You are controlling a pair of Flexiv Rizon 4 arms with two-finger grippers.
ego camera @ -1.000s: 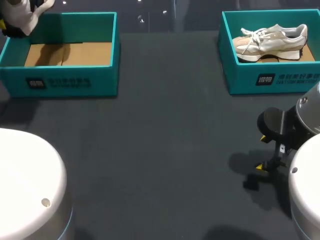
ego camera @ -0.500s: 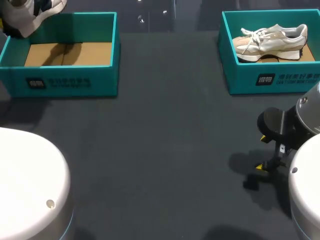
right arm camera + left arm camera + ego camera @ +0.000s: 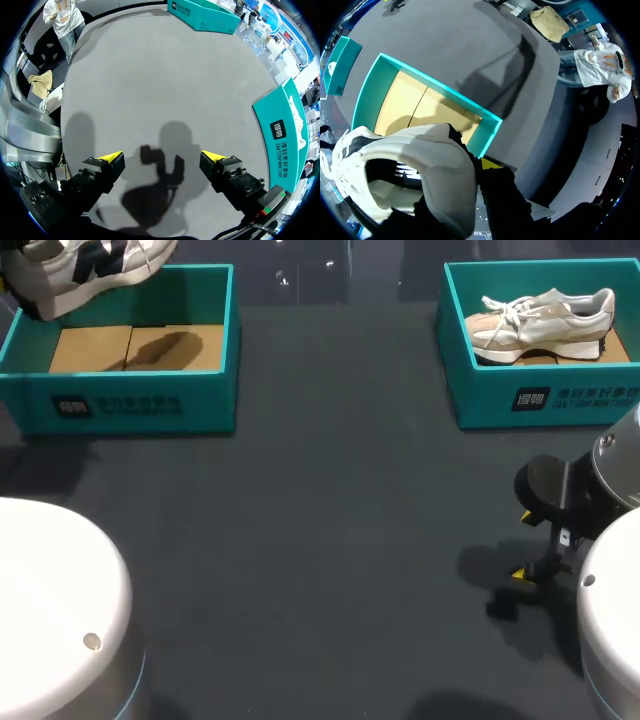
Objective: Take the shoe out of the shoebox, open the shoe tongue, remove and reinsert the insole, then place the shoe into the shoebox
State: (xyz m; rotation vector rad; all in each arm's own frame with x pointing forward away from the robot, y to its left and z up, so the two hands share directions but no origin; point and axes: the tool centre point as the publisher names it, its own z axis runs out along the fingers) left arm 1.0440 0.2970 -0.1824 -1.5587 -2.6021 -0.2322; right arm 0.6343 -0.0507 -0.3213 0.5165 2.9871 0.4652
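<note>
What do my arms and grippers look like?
Left arm and right arm have smooth white rounded housings. The right gripper is black, blocky, with yellow wedge tips. The left gripper, mostly behind the shoe, shows black and one yellow tip.

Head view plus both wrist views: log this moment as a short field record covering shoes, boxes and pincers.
left shoebox: teal, nothing inside, cardboard floor showing
held shoe: white with dark stripes, in the air over the left shoebox's far left corner
left pincer: shut on held shoe, at its heel end
right pincer: open, above bare table
boxed shoe: pale, lying in right shoebox
</note>
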